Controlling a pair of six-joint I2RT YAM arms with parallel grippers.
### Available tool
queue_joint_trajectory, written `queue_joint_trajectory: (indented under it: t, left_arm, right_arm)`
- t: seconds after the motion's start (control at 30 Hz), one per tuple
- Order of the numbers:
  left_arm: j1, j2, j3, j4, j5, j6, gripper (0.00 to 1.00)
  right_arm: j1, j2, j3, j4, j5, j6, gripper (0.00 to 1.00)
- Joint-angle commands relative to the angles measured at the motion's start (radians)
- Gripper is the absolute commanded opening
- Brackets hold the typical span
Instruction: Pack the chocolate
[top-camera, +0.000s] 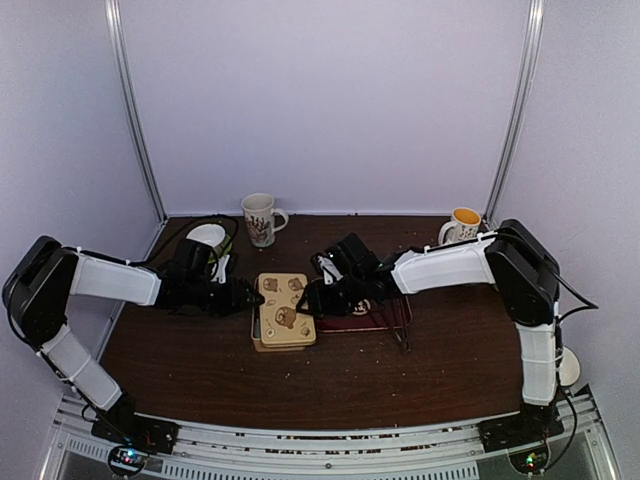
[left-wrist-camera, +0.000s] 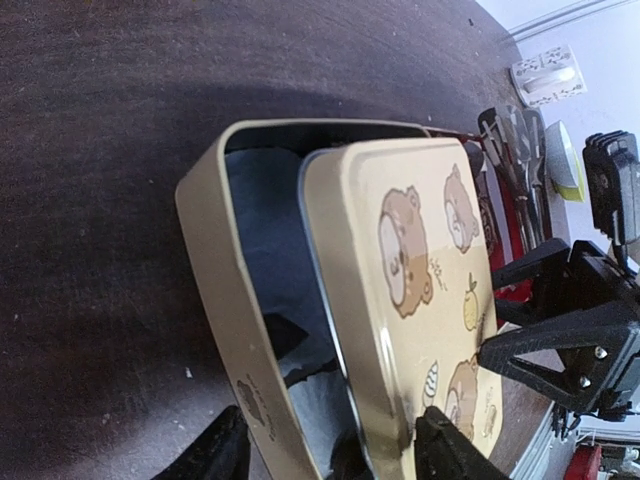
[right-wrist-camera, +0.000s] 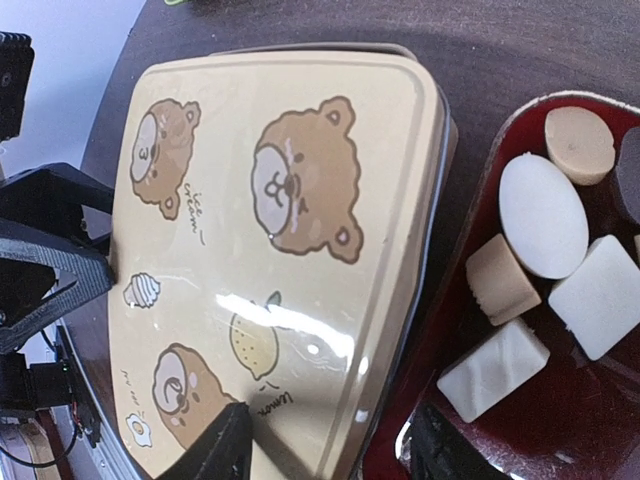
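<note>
Left pincer (left-wrist-camera: 335, 455): at the left end of the tin (left-wrist-camera: 215, 260), its fingers (left-wrist-camera: 222, 450) part-spread astride the tin's near wall and the edge of the lid (left-wrist-camera: 400, 270). I cannot tell whether they are pinching.
Right pincer (right-wrist-camera: 330, 455): at the opposite end, fingers part-spread astride the right edge of the lid, one over its printed top and one in the gap beside the tray (right-wrist-camera: 445, 320). I cannot tell if they press on it.
Tin: cream-coloured and rectangular, in the middle of the bench (top-camera: 200, 370). Its inside looks dark in the left wrist view.
Lid: cream, printed with brown bears, a lemon and small script. It lies over the tin, shifted to one side, so a strip of the tin's inside stays uncovered along the left wall.
Chocolate (right-wrist-camera: 543, 215): in the dark red tray just right of the tin. White cubes, a white oval, a tan cube and a tan round piece show, lying close together.
Tongs (top-camera: 398, 325): thin metal, at the tray's right side.
Mugs: a patterned white one (top-camera: 260, 218) at the back, and a yellow-lined one (top-camera: 462, 225) at the back right.
</note>
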Motion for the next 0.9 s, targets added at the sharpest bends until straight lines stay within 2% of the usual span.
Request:
queue_joint_trajectory:
  t: [0.0, 0.17, 0.33, 0.4, 0.87]
  left_arm:
    - [0.004, -0.001, 0.019, 0.03, 0.032, 0.011, 0.59]
    - [0.004, 0.01, 0.028, 0.041, 0.053, 0.007, 0.6]
    - [0.002, 0.021, 0.013, 0.101, 0.105, -0.028, 0.71]
    - [0.002, 0.024, 0.012, 0.087, 0.103, -0.023, 0.72]
    - [0.003, 0.063, 0.009, 0.083, 0.159, -0.028, 0.65]
  right_arm:
    - [0.006, -0.035, -0.024, 0.006, 0.006, -0.005, 0.53]
    - [0.011, -0.027, -0.004, 0.01, 0.004, 0.003, 0.48]
    - [0.014, 0.014, 0.024, 0.021, 0.006, 0.02, 0.44]
    - [0.017, 0.02, 0.026, 0.036, 0.011, 0.03, 0.44]
    - [0.053, 0.064, 0.086, 0.018, 0.022, 0.048, 0.47]
